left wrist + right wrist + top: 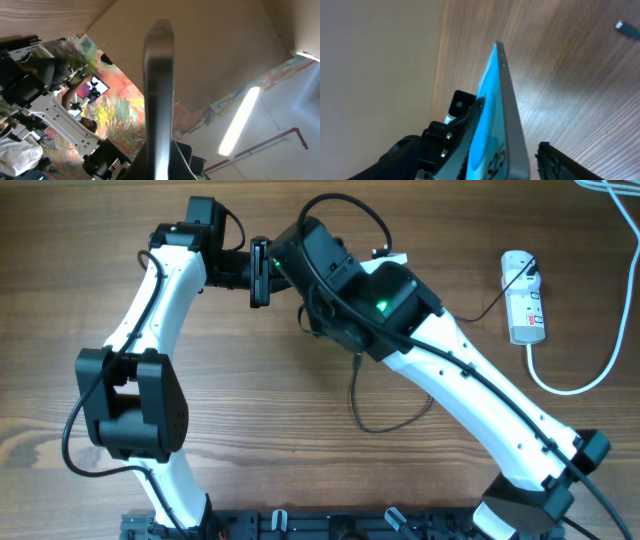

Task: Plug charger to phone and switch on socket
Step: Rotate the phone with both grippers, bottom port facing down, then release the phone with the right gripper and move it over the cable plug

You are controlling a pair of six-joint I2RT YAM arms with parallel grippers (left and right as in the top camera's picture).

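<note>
The phone (260,272) stands on edge above the table at the back centre, and my left gripper (243,275) is shut on it from the left. In the left wrist view the phone (159,90) rises edge-on out of the jaws (160,167). My right gripper (283,268) is open around the phone's other side. The cyan screen (490,115) sits between its fingers, and the right finger (560,160) stands apart from the phone's edge. The charger cable (385,425) loops on the table under the right arm and runs to the socket (524,305) at the far right. Its connector tip is in view.
A thick white cord (585,385) curves from the socket along the right edge. The right arm's body (470,390) crosses the table's middle right, the left arm (135,380) the left. The charger cable's dark connector lies on the wood beyond the phone.
</note>
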